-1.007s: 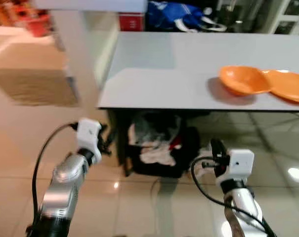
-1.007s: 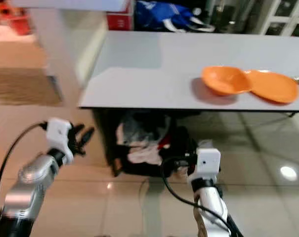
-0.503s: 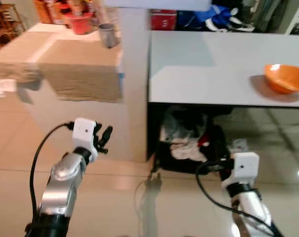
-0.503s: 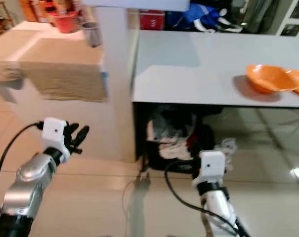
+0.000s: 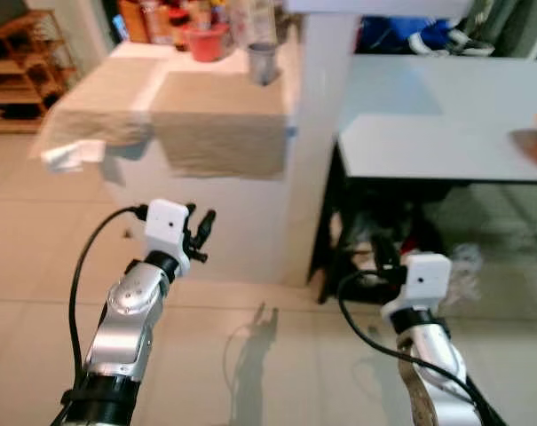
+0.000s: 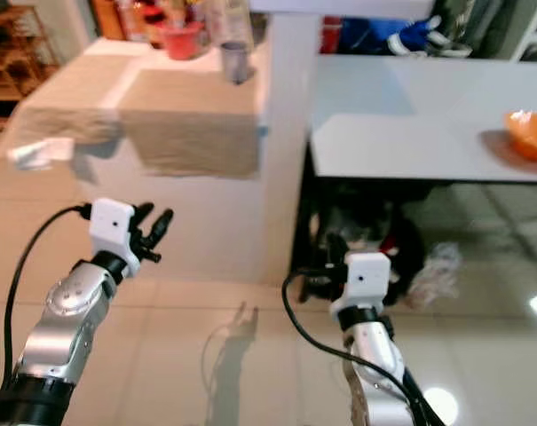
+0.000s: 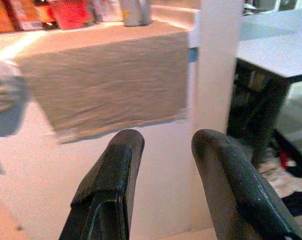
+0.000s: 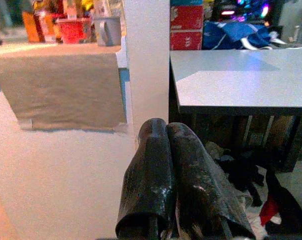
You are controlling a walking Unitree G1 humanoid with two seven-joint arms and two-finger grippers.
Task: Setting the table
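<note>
Between counters, both arms empty, heading for tableware

Left pincer gapes wide; right pincer is pressed shut, empty. The orange bowl sits at 2 o'clock on the grey counter; the cloth-covered counter at 11 probably holds the next pick. White pillar narrows the approach; open floor ahead.

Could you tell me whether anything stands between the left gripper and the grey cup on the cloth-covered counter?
Nothing visible does: the left gripper hangs open, low before the counter, and the grey cup stands near its far edge.
</note>
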